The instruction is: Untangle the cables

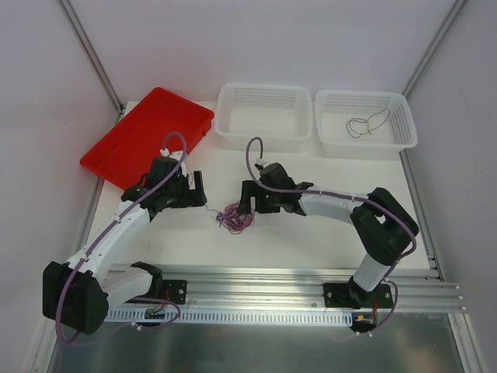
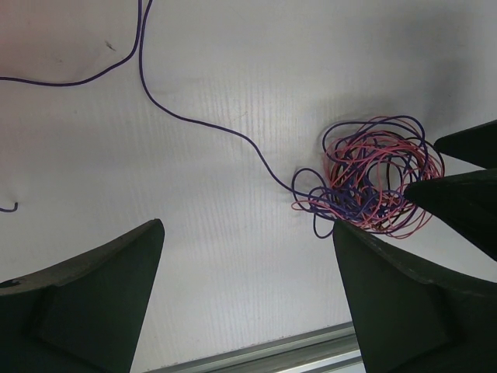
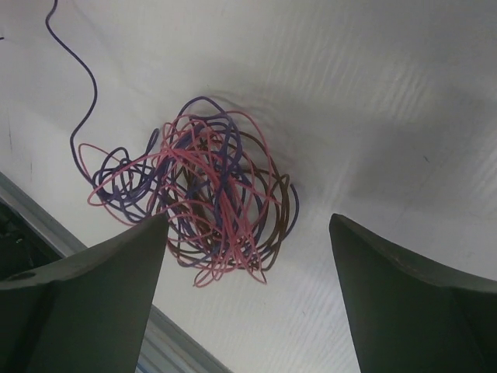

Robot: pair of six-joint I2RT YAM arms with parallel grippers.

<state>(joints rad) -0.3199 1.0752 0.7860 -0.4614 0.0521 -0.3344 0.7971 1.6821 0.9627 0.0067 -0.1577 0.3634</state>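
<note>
The cables (image 1: 235, 218) lie in one tangled ball of purple, pink and dark strands on the white table between my two grippers. My left gripper (image 1: 202, 193) is open and empty, left of the ball. In the left wrist view the ball (image 2: 374, 185) lies ahead to the right of the gripper (image 2: 247, 227), and one loose purple strand (image 2: 194, 120) runs from it to the upper left. My right gripper (image 1: 248, 200) is open and empty, just right of the ball. In the right wrist view the ball (image 3: 203, 200) lies by the left finger (image 3: 101, 287) of that gripper (image 3: 247, 221).
A red tray (image 1: 147, 134) sits at the back left. Two white baskets (image 1: 262, 116) (image 1: 392, 140) stand at the back; the right one holds a black cable (image 1: 366, 124). An aluminium rail (image 1: 272, 284) runs along the near edge.
</note>
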